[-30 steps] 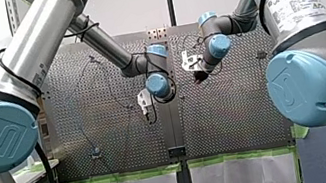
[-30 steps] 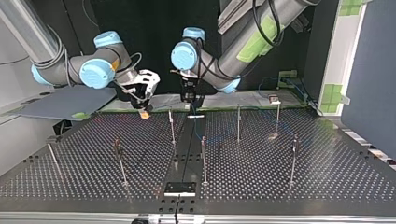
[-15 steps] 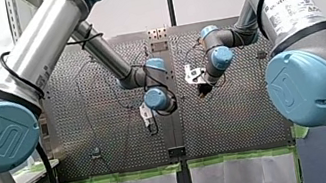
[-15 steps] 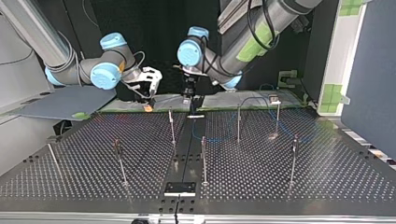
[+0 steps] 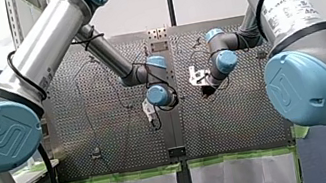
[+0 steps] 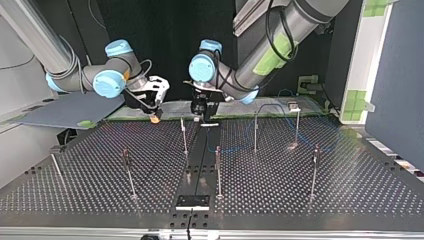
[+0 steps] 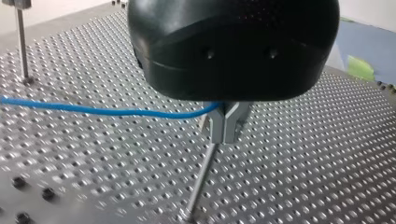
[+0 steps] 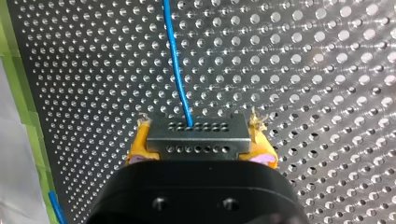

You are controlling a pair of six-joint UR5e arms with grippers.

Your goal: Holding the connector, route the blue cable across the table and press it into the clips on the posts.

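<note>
Our right fingers [image 8: 138, 145] clamp the connector [image 8: 196, 137], rigid we judge, its light, limp blue cable [image 7: 93, 110] leaving ahead at twelve o'clock, pinched by our left fingers [image 7: 218, 127].

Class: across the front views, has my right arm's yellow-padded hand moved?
Yes. My right hand has dropped toward the green tape strip below it, drifting slightly away from the black centre seam.

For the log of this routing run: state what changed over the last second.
My left gripper and my right gripper both moved down the front view; the blue cable lifted into an arc by a post. Posts stayed; right keeps the connector.
</note>
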